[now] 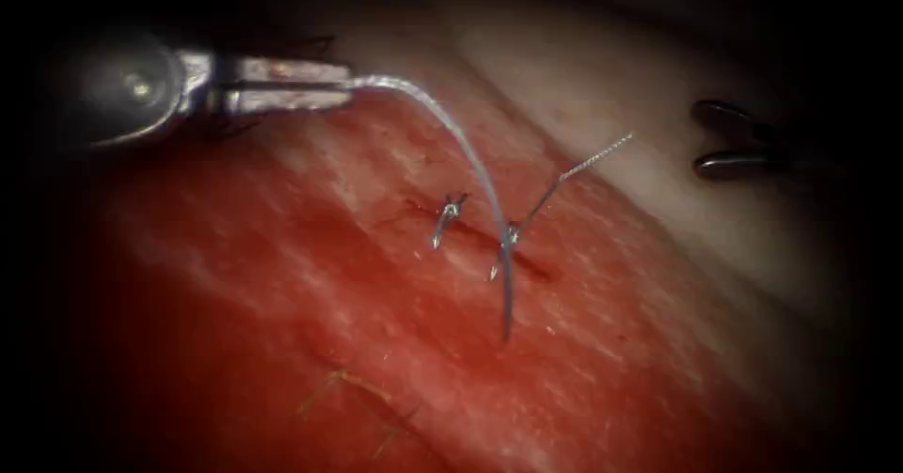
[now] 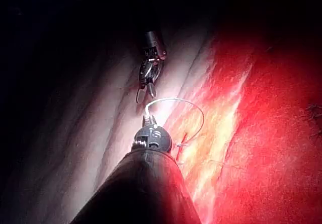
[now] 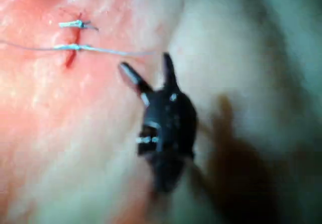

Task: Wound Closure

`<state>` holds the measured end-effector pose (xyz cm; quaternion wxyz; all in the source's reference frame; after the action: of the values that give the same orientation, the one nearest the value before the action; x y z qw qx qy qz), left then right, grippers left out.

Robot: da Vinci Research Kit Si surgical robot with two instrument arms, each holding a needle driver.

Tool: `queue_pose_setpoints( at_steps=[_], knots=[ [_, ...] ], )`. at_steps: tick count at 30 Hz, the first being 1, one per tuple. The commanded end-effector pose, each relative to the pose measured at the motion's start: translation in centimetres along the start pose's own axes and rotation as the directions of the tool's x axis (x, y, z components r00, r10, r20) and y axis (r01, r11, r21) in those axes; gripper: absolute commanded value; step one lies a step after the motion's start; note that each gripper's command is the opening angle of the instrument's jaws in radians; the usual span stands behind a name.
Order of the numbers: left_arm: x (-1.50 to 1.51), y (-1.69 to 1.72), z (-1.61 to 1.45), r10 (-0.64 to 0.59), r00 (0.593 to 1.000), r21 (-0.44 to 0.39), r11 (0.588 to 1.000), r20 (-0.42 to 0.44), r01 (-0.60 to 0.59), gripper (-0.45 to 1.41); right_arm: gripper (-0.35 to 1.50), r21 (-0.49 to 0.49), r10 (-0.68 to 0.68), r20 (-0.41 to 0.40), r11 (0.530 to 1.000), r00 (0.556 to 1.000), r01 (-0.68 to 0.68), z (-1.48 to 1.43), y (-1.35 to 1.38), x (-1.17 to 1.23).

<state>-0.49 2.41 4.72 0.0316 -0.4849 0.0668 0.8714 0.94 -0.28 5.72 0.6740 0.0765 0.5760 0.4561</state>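
**Red-stained tissue with two stitches – left tool clamped on the thread**

Pork tissue point(image 1: 282, 341) takes up most of the endoscope view. It is wet with red fluid point(image 1: 583, 370) across the middle and lower area, and pale and dry toward the upper right.

Left tool point(image 1: 343, 85): enters from the upper left, well to the left of the cut. Its jaws are pressed together on the end of the thread point(image 1: 470, 158). In the left wrist view the same tool point(image 2: 149, 119) carries the thread point(image 2: 193, 108) out from its tip in an open loop.

Right tool point(image 1: 704, 136): hovers over the pale tissue, well to the right of the cut. Its jaws stand apart and hold nothing. The right wrist view point(image 3: 145, 63) shows the same spread, clear of the thread point(image 3: 115, 50).

Cut point(image 1: 480, 238): a short dark slit running diagonally across the centre of the red area.

Thread path: from the left tool's jaws it arcs to the right and downward, crosses the cut at the right-hand stitch, and bends back below the cut to join the right knot.

Stitches – two knots sit on the cut, the left knot point(image 1: 450, 212) and the right knot point(image 1: 509, 238). A cut tail point(image 1: 593, 158) rises from the right knot toward the upper right.

Needle: its position cannot be told from these views.
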Motion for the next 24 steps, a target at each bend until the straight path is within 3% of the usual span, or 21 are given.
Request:
queue_pose_setpoints(
  at_steps=[1,4,7,11,15,19,24],
  knots=[
    [-0.04,0.01,0.11,-0.001,1.0,0.0,1.0,-0.005,0.001,-0.45,1.43,0.028,-0.004,-0.003,1.0,1.0,0.004,0.06,-0.18,-0.06],
    [-0.11,-0.03,0.27,-0.001,1.0,0.001,1.0,-0.013,0.001,-0.45,1.38,0.059,-0.013,-0.002,0.998,1.0,0.013,0.19,-0.42,-0.12],
    [-0.17,-0.1,0.42,-0.002,1.0,0.001,1.0,-0.029,0.002,-0.45,1.18,0.101,-0.046,0.01,0.994,0.999,0.045,0.4,-0.63,-0.24],
    [-0.25,-0.17,0.61,0.003,0.999,0.001,1.0,-0.04,-0.003,-0.45,0.93,0.132,-0.074,0.029,0.989,0.997,0.07,0.72,-0.79,-0.46],
    [-0.36,-0.23,0.77,-0.007,0.999,-0.004,1.0,-0.046,0.007,-0.45,0.81,0.154,-0.096,0.032,0.984,0.995,0.09,0.98,-0.9,-0.68],
    [-0.51,-0.28,0.94,-0.014,0.999,-0.011,1.0,-0.049,0.013,-0.45,0.69,0.188,-0.107,0.018,0.977,0.994,0.102,1.06,-1.05,-0.76],
    [-0.71,-0.31,1.16,-0.022,0.999,-0.007,1.0,-0.044,0.022,-0.45,0.63,0.2,-0.135,-0.063,0.969,0.989,0.145,1.0,-1.26,-0.66]
  ],
)
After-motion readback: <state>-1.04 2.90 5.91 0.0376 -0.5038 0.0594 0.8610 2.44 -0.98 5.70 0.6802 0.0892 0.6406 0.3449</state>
